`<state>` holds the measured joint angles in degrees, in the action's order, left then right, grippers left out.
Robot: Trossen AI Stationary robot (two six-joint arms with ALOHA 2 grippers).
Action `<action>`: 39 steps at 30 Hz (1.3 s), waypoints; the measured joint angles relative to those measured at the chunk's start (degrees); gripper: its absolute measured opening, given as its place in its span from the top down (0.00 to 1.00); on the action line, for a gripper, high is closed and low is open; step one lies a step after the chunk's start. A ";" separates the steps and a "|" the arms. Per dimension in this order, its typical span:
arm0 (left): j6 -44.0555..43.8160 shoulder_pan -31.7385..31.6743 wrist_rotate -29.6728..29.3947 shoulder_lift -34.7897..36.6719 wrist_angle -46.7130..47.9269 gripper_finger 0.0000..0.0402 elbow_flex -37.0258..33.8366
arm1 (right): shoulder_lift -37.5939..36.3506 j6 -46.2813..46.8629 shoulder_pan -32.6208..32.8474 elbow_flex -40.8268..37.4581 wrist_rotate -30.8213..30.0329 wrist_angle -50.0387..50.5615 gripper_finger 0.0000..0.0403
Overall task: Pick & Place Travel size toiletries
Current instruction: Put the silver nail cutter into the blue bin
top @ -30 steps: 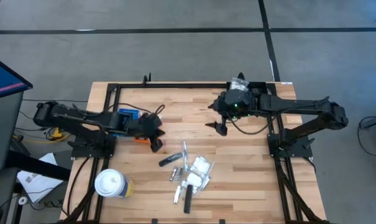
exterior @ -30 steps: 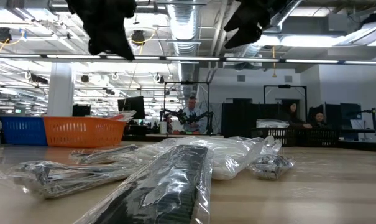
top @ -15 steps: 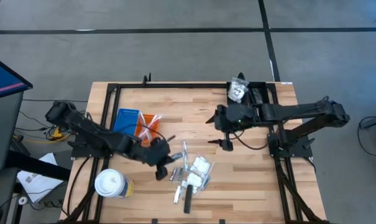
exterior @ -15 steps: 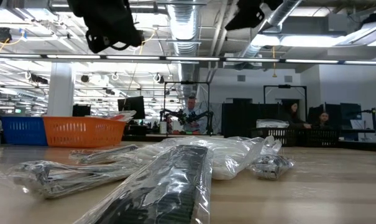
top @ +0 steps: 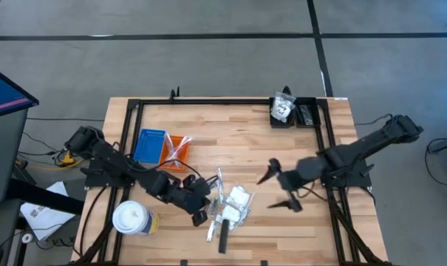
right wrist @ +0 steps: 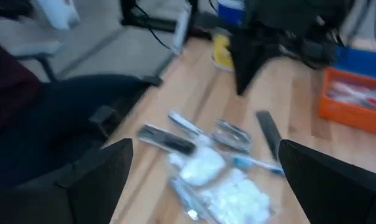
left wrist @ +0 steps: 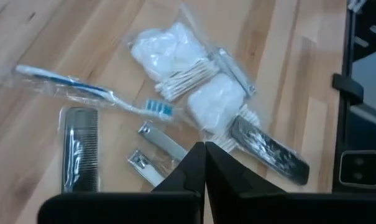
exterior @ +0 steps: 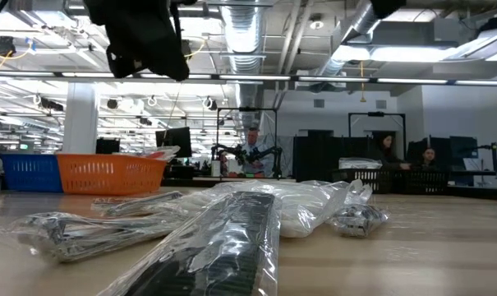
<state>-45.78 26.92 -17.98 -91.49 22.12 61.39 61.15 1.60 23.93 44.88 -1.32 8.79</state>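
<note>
A: Toiletries pile (top: 227,210) loose near front-middle of counter (top: 230,133): cotton packets, toothbrush (left wrist: 88,93), comb (left wrist: 80,149), nail clippers (left wrist: 151,138).

B: Nearer arm?

A: Left. Left tool (top: 201,216) pinched shut, empty, right at pile's left edge (clippers just ahead in wrist view). Toothbrush long axis crosswise to the tool's heading.

B: Right?

A: Right tool (top: 284,189) spread wide, empty, hovering off to pile's right, clearly apart. Blue tray (top: 149,145) and orange tray (top: 176,149) behind left arm.
</note>
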 joint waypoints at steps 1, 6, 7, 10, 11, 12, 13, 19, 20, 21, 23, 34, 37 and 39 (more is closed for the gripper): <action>-1.04 -0.36 -0.04 -0.13 0.20 1.00 0.00 | -2.00 -0.02 0.83 -2.09 -0.01 -1.49 0.01; -6.05 -2.09 1.17 -2.39 4.88 1.00 0.72 | -8.93 -0.05 2.73 -9.23 -0.22 -8.35 0.02; -6.31 -2.29 1.80 -3.38 6.49 1.00 1.73 | -9.59 -0.04 2.76 -10.17 -0.22 -9.30 0.02; -4.67 -2.57 3.09 -7.63 13.77 1.00 7.84 | -11.25 -0.05 2.68 -12.64 -0.22 -10.72 0.01; -3.48 -2.46 2.97 -9.19 17.42 1.00 10.58 | -11.54 -0.21 2.66 -13.38 -0.23 -11.66 0.01; -2.28 -2.47 2.46 -10.95 21.75 1.00 13.70 | -11.90 -0.63 2.53 -14.08 -0.23 -11.79 0.01; -1.51 -2.47 1.20 -12.68 24.77 1.00 16.99 | -11.90 -1.29 2.48 -14.32 -0.23 -12.06 0.01; -4.90 -4.89 2.03 -15.66 31.19 1.00 22.71 | -11.18 -2.22 1.75 -14.28 -0.28 -12.39 0.01; -6.04 -5.42 2.54 -15.62 31.34 1.00 22.29 | -10.90 -2.22 1.53 -14.22 -0.28 -12.47 0.01; -7.23 -5.95 3.06 -15.57 31.46 0.99 21.55 | -10.62 -2.22 1.37 -14.22 -0.28 -12.46 0.02; -9.64 -6.86 4.23 -15.17 32.16 0.97 19.72 | -10.40 -2.22 1.42 -14.27 -0.28 -12.29 0.02; -12.80 -7.47 10.95 -15.73 23.76 0.65 13.38 | -9.75 -2.16 1.49 -14.24 -0.27 -12.64 0.02; -13.47 -6.41 10.87 -15.83 22.09 0.61 13.33 | -9.75 -2.11 1.25 -14.24 -0.27 -12.67 0.01; -13.60 -5.45 10.86 -16.25 19.03 0.60 13.38 | -9.75 -2.03 0.94 -14.24 -0.26 -12.69 0.01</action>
<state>-59.37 21.47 -7.11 -107.74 41.15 74.76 51.40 -0.43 24.88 30.63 -1.58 -3.90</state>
